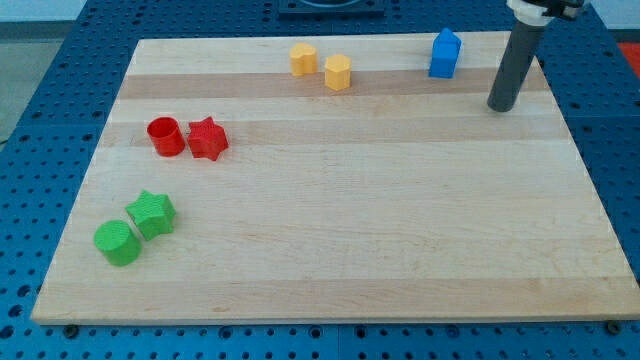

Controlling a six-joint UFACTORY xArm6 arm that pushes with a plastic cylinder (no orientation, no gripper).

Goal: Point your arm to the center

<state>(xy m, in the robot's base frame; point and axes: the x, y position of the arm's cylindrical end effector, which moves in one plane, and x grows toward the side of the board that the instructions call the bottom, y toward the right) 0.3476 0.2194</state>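
- Board (330, 290): big pale wooden top, takes up nearly the whole view, sits on a blue perforated table (60, 80).
- Rod: dark, straight, comes down at the view's top right; my tip (501, 106) rests on the board near its top-right corner. No gripper on this rig, so nothing to open or close, and the tip is touching no block.
- Target: the board's centre, bare wood, no block on it. From my tip it lies toward the view's left and bottom, well apart. That diagonal is the whole move, judging by the task.
- Blue block (445, 54): house-like shape, just left of the rod and a bit above my tip, nearest block, not touching.
- Two yellow blocks (303, 59) (338, 72): farther left of my tip, along the top edge, close to each other.
- Red cylinder (165, 136) and red star (208, 138): far left of my tip, slightly lower, side by side.
- Green star (152, 213) and green cylinder (118, 242): farthest, lower left, nearly touching.
- Path looks clear: no block sits between my tip and the centre.
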